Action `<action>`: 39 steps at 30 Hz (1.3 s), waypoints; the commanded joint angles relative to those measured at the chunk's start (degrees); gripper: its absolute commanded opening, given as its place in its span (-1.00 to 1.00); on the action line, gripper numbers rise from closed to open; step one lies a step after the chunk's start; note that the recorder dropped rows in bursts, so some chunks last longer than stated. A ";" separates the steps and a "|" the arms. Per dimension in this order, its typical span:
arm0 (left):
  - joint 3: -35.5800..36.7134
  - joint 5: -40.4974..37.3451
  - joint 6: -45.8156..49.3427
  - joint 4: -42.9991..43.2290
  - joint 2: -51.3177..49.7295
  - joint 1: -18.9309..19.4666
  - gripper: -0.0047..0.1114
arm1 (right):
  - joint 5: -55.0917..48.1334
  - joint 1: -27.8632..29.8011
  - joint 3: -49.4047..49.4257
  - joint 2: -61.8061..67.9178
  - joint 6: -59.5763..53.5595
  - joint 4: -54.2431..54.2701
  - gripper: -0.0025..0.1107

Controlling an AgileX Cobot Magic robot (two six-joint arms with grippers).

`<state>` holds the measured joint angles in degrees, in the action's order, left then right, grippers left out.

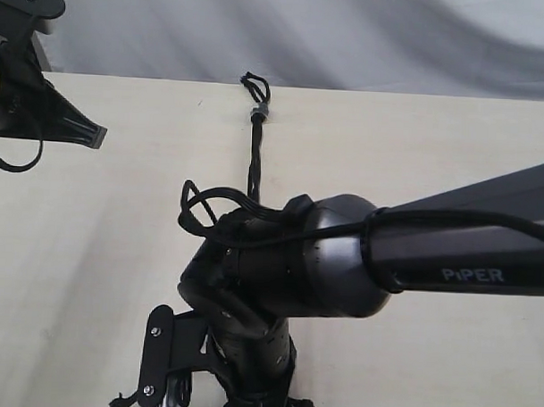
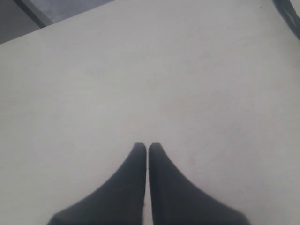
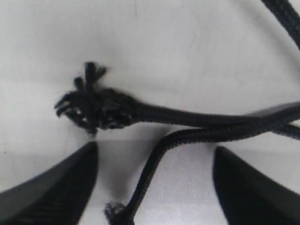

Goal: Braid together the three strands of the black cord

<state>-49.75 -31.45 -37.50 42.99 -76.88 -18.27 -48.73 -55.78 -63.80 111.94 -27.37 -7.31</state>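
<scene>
The black cord (image 1: 254, 158) runs down the table from its grey band (image 1: 260, 108) and small loop at the far edge, then disappears under my right arm. In the right wrist view, strands (image 3: 201, 123) lie crossed on the table, one ending in a frayed knotted tip (image 3: 93, 107). Another strand (image 3: 149, 171) curves down between the fingers to a small frayed end (image 3: 114, 211). My right gripper (image 3: 154, 157) hangs open over these ends. My left gripper (image 2: 147, 147) is shut with nothing in it, over bare table at the far left (image 1: 94, 135).
The right arm's housing (image 1: 341, 259) and its looped black cables (image 1: 209, 210) cover the middle of the table. A bracket (image 1: 164, 352) sits at the near edge. The table's back edge meets a grey backdrop (image 1: 349, 36).
</scene>
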 commanded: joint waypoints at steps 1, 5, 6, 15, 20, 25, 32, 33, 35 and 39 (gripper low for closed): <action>0.27 0.14 0.21 -0.17 0.62 0.19 -0.87 | -0.03 -0.26 0.91 -3.90 3.03 -4.40 0.72; 0.27 0.32 0.21 -1.21 0.62 0.19 -0.87 | -0.03 -0.26 0.91 -13.43 15.49 -17.69 0.89; 0.27 0.64 0.21 -1.21 0.62 0.19 -0.87 | -0.03 -0.26 0.91 -16.87 21.35 -22.01 0.89; 1.18 4.61 0.44 -1.67 2.61 0.19 -0.87 | 0.17 3.94 0.91 -37.44 51.25 -42.23 0.89; 4.97 11.71 0.78 -3.38 10.41 0.19 -0.87 | 6.02 19.43 4.93 -43.46 55.35 -44.22 0.89; 10.12 21.81 0.66 -3.38 20.40 0.19 -0.87 | 21.06 36.51 13.43 -46.26 56.60 -37.93 0.39; 12.63 26.10 1.75 -3.15 29.33 0.19 -0.87 | 39.95 43.01 21.37 -47.15 61.68 -35.98 -0.92; 12.63 26.43 1.75 -3.15 30.20 0.19 -0.87 | 39.74 43.01 21.62 -47.03 61.81 -35.98 -0.92; 12.63 26.43 1.75 -3.15 31.66 0.19 -0.87 | 39.62 43.01 21.87 -47.03 61.81 -35.98 -0.92; 12.63 26.43 1.75 -3.15 34.12 0.19 -0.87 | 39.36 43.01 21.87 -47.03 61.81 -35.98 -0.92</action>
<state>-37.41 -5.41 -35.94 39.88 -43.86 -18.27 -10.13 -13.20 -42.14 65.32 34.07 -43.27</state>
